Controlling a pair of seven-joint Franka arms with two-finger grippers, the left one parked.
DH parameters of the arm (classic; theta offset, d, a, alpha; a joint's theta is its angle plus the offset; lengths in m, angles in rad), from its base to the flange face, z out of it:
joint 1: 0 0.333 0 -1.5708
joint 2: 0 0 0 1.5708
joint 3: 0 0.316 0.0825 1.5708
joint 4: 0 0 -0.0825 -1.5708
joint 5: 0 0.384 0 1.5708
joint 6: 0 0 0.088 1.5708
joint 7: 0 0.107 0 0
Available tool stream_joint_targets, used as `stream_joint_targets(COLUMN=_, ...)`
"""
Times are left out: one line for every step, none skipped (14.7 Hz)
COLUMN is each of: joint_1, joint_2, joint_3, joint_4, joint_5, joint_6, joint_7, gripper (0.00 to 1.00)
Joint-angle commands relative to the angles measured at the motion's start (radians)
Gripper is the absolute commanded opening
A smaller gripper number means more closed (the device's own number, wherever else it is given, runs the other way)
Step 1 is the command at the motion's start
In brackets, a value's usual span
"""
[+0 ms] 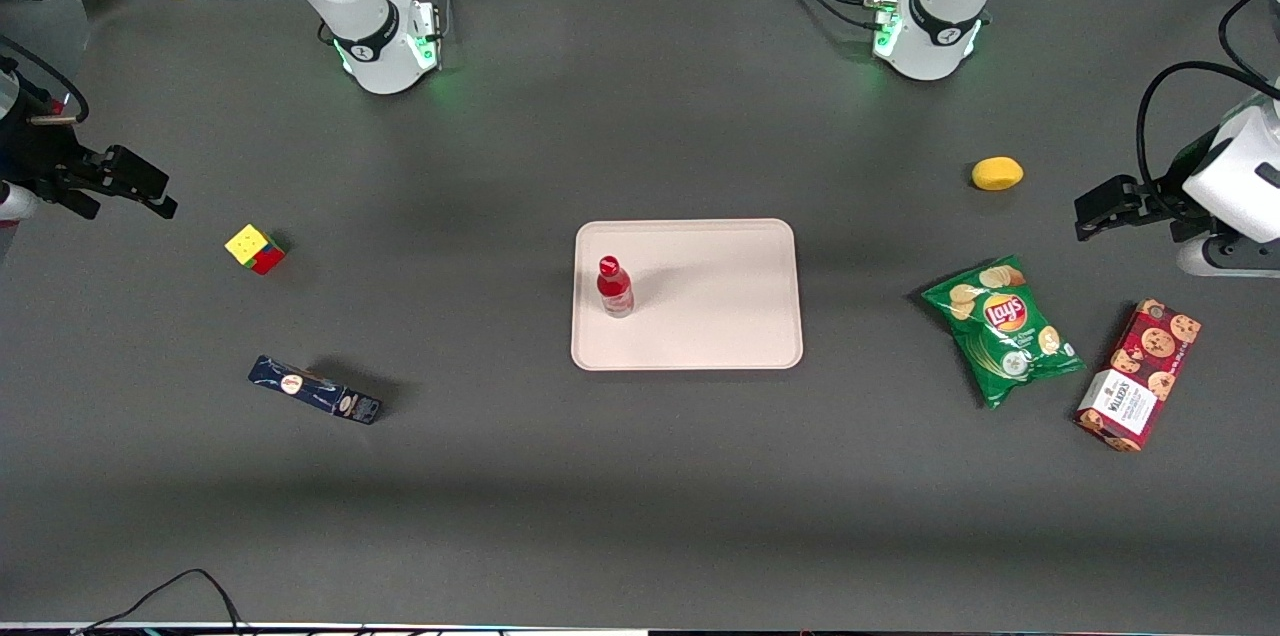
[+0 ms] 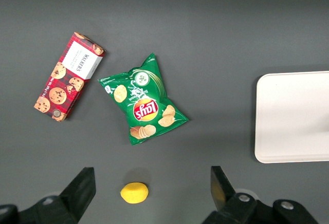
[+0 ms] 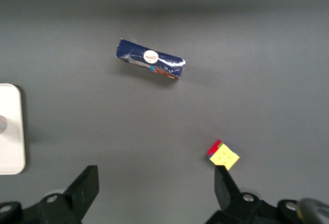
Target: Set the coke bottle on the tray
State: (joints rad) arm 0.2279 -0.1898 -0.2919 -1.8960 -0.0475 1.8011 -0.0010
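Red coke bottle (image 1: 614, 286) upright on tray (image 1: 700, 336), cap up | pincer (image 3: 157, 188) open, empty

Coke bottle (image 1: 614, 286) upright on tray (image 1: 720, 316), pincer (image 1: 135, 181) well apart at the working arm's table end.

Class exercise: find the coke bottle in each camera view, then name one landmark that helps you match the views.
Front view: coke bottle stands upright on the tray, near its edge toward the working arm's end.
Left wrist view: not in it; only part of the tray shows.
Right wrist view: bottle not clearly visible; open claw above the table.
Shared landmark: the tray.
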Motion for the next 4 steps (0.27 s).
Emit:
stream_joint_targets(joint_1=0.010, joint_2=0.021, joint_3=0.003, joint_4=0.029, joint_5=-0.032, joint_6=-0.034, joint_7=-0.001, gripper=1.00)
stream_joint_targets(joint_1=0.010, joint_2=0.023, joint_3=0.003, joint_4=0.032, joint_5=-0.031, joint_6=-0.034, joint_7=0.001, gripper=1.00)
stream_joint_targets(joint_1=0.011, joint_2=0.024, joint_3=0.003, joint_4=0.034, joint_5=-0.031, joint_6=-0.034, joint_7=0.001, gripper=1.00)
stream_joint_targets(joint_1=0.011, joint_2=0.026, joint_3=0.003, joint_4=0.034, joint_5=-0.029, joint_6=-0.035, joint_7=0.001, gripper=1.00)
